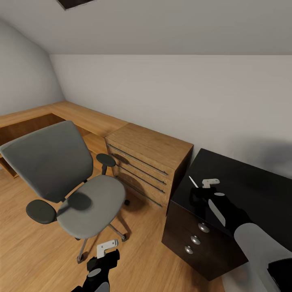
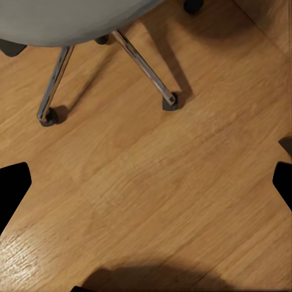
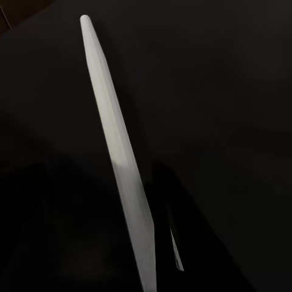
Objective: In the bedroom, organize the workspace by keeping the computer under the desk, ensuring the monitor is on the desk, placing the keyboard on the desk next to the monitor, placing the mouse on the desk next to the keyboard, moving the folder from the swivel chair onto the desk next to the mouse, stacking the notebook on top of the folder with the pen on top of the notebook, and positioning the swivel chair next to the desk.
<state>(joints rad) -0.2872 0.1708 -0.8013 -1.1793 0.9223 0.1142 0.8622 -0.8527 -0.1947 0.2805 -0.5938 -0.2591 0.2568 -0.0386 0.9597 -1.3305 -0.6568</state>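
The grey swivel chair point(image 1: 81, 194) stands on the wood floor at left, its seat bare; its chrome legs and castors point(image 2: 146, 67) appear in the left wrist view. The black desk point(image 1: 251, 182) with round-knobbed drawers point(image 1: 203, 227) is at right. My right gripper point(image 1: 206, 188) hovers over the desk's near corner, shut on a thin white pen point(image 1: 193, 181), which runs long and pale point(image 3: 115, 152) against the dark desktop. My left gripper point(image 1: 106, 248) hangs low in front of the chair, open above the floor, fingertips point(image 2: 12, 188) wide apart. Computer, monitor, keyboard, mouse, folder and notebook are out of view.
A wooden chest point(image 1: 150, 162) with long bar handles stands between chair and desk, close to the desk's side. A low wooden counter point(image 1: 61, 111) runs along the wall behind the chair. Open floor point(image 2: 158, 201) lies under my left gripper.
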